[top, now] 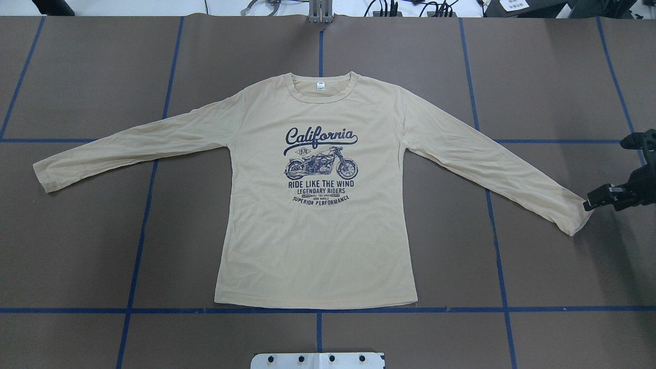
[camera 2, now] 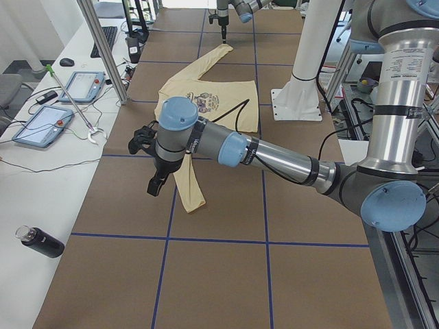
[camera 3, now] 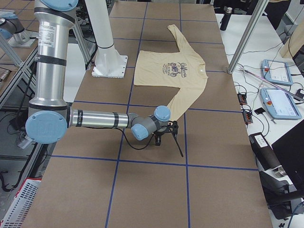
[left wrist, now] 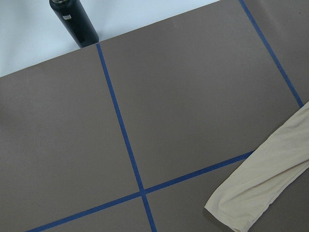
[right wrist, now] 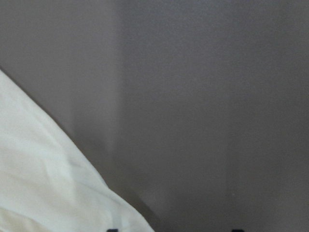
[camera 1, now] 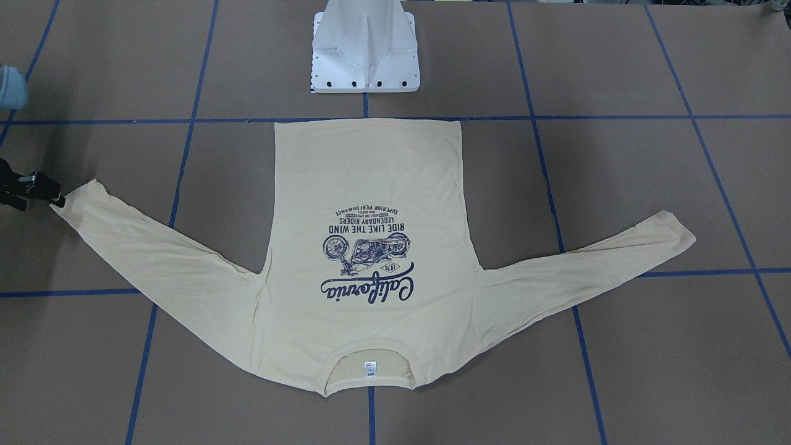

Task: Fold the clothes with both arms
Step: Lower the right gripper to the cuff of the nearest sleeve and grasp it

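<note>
The pale cream-yellow long-sleeved T-shirt (top: pixel 318 246), centre frame in the overhead view, carries a navy chest print (top: pixel 320 166). It reads "California" in script, "1976" in a small diamond, then "RIDE LIKE THE WIND", "LEGENDARY RIDERS" and "SUPERIOR PERFORMANCE". Two tiny lines between them are illegible, as is the small white neck label (top: pixel 320 86).

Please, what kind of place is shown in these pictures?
Most likely a robotics laboratory: blue tape grid on the table, control tablets on a side bench, and a jointed robot arm near a spread T-shirt.
</note>
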Robot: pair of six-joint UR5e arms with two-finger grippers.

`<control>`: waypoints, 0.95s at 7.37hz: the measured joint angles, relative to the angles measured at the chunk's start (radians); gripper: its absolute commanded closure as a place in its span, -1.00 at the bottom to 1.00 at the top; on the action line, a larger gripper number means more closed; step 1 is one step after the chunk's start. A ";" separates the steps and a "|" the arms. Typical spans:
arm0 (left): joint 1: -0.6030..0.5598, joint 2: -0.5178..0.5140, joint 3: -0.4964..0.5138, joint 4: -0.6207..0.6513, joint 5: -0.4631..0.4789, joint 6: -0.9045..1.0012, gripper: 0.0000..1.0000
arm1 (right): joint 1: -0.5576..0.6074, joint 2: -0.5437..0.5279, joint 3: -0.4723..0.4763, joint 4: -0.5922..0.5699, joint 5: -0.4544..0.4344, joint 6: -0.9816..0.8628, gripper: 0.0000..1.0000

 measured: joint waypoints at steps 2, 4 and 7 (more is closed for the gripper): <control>0.000 0.000 0.000 0.000 0.000 0.000 -1.00 | -0.008 0.009 -0.002 0.000 0.000 0.024 0.32; 0.000 0.000 0.000 0.000 0.000 0.000 -1.00 | -0.009 0.016 -0.001 0.000 0.001 0.029 1.00; 0.000 0.000 0.000 0.000 0.000 0.000 -1.00 | -0.008 0.014 0.009 0.000 0.010 0.030 1.00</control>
